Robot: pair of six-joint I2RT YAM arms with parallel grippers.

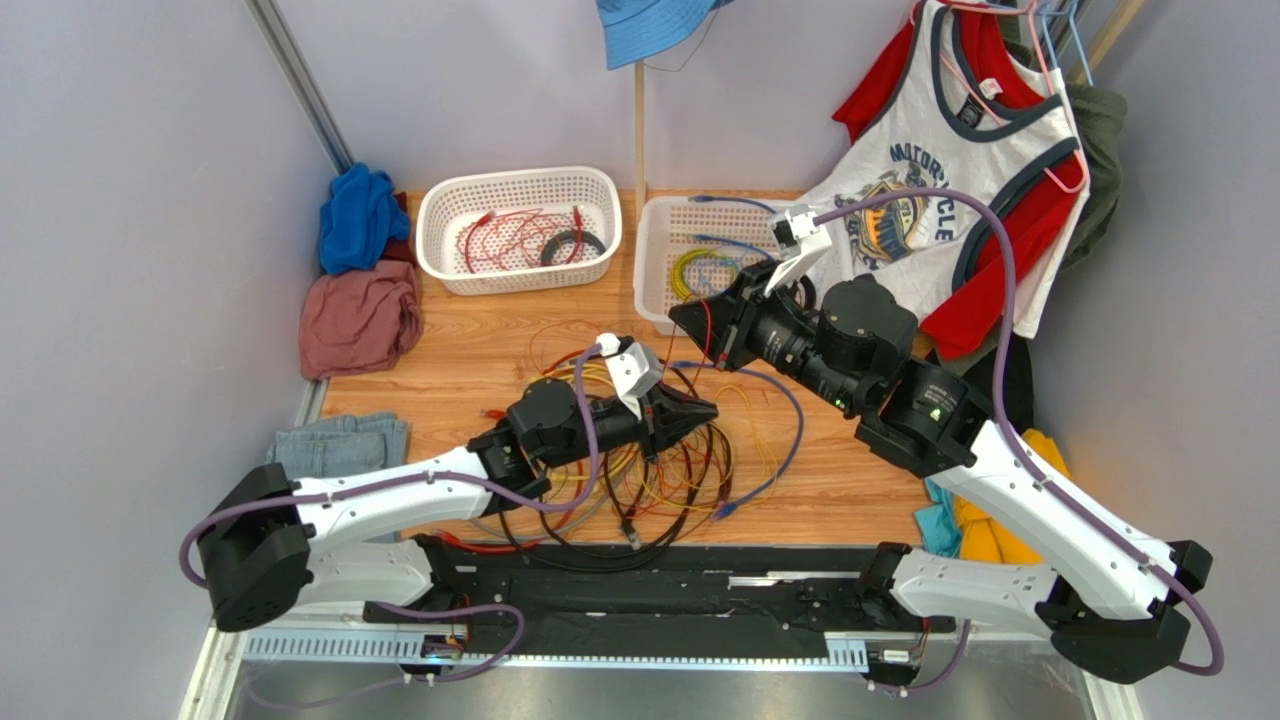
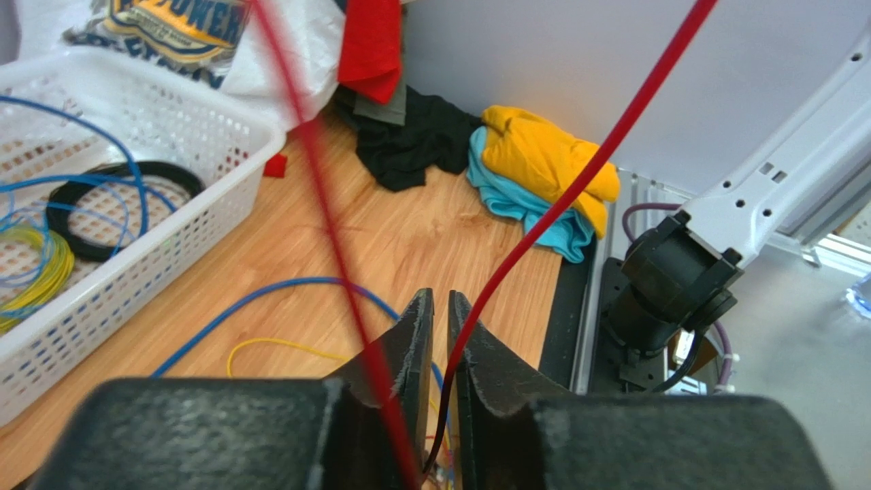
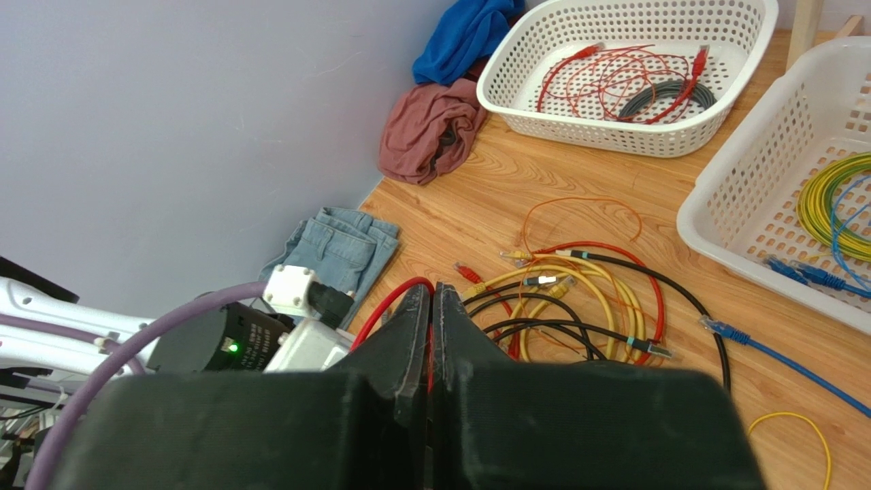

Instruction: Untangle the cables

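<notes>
Left wrist — left claw (image 2: 439, 302) clamped on red cable (image 2: 572, 194); right wrist — right claw (image 3: 430, 296) tight on red.

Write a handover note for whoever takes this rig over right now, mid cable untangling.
Left hand: shut on the red cable.
Right hand: also shut on red cable; whether the same one, unclear.
Tangle: yellow, black, orange and red cables looped together on the wood.
Done: some cables lie in the left basket and the right basket.
Left: free the red cable, then separate the rest.
</notes>
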